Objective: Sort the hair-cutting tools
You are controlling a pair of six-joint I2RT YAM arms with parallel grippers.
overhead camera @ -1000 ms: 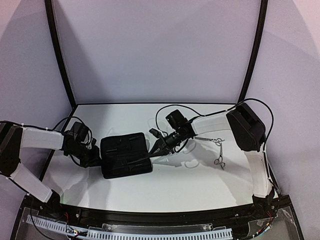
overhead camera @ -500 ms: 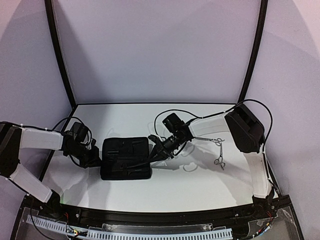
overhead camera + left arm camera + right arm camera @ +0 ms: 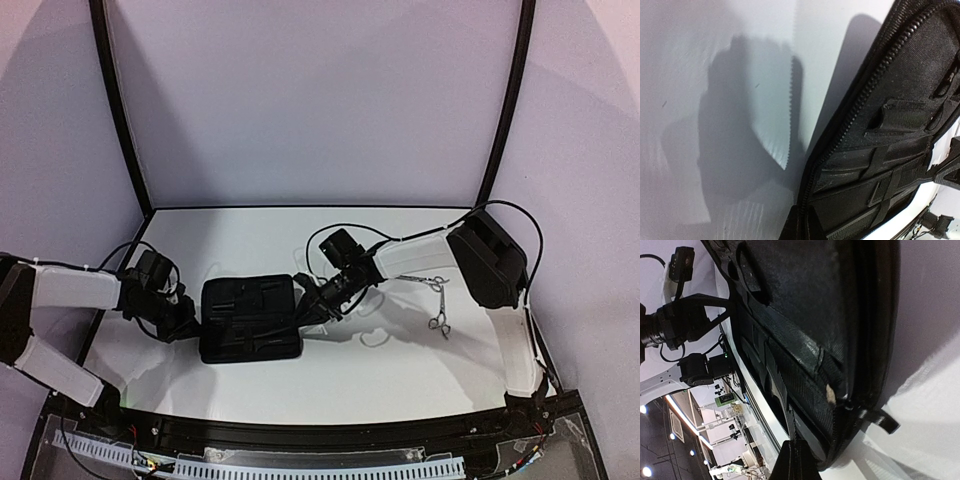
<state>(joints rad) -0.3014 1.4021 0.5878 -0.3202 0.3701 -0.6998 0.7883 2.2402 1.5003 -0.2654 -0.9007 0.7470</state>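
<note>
Left fingers (image 3: 186, 321) pinch the zip case (image 3: 250, 300) at its left edge; my right fingers (image 3: 306, 311) clamp a black comb (image 3: 776, 385) over it, scissors (image 3: 438, 322) well apart.

The left arm (image 3: 75, 287) stretches in from nine o'clock, the left gripper (image 3: 192, 323) closed tight and aimed toward three. The right arm (image 3: 425, 252) bends in from three o'clock, the right gripper (image 3: 308, 310) likewise closed, aimed toward eight.
</note>
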